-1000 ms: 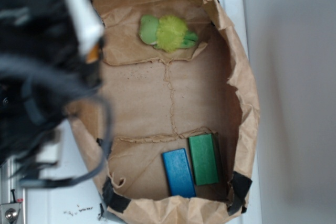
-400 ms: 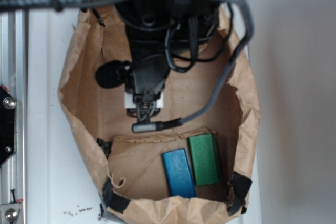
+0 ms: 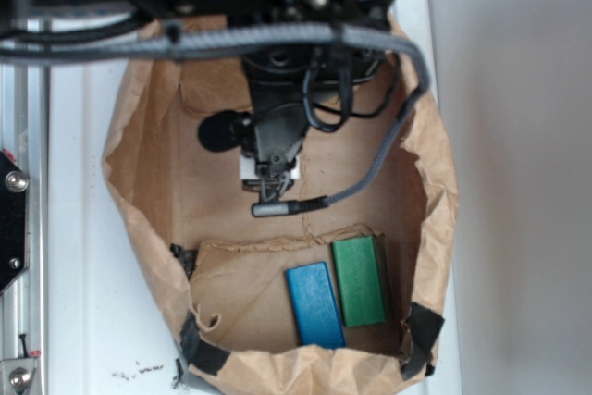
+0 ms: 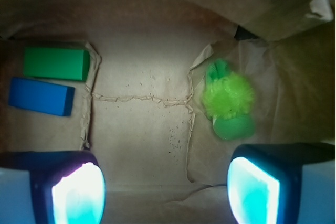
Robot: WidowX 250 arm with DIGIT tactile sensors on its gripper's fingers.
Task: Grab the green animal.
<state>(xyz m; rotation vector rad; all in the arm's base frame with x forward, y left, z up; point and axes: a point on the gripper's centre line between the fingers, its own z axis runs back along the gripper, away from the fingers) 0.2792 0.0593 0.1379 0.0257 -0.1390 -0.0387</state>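
From the exterior view the arm hides the upper part of the paper bag (image 3: 139, 191), while the wrist view shows the gripper (image 4: 168, 187) fingers apart and the green animal (image 4: 228, 100) right of centre.

green animal (image 4: 228, 99) hidden behind the arm in exterior view, jaws cut off by wrist view's bottom edge

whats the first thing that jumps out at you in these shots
In the wrist view, the fuzzy lime green animal stands out against the brown paper bag, lying just beyond the open gripper. At the bag's other end a green block and a blue block lie side by side. From outside, the black arm hides the toy.
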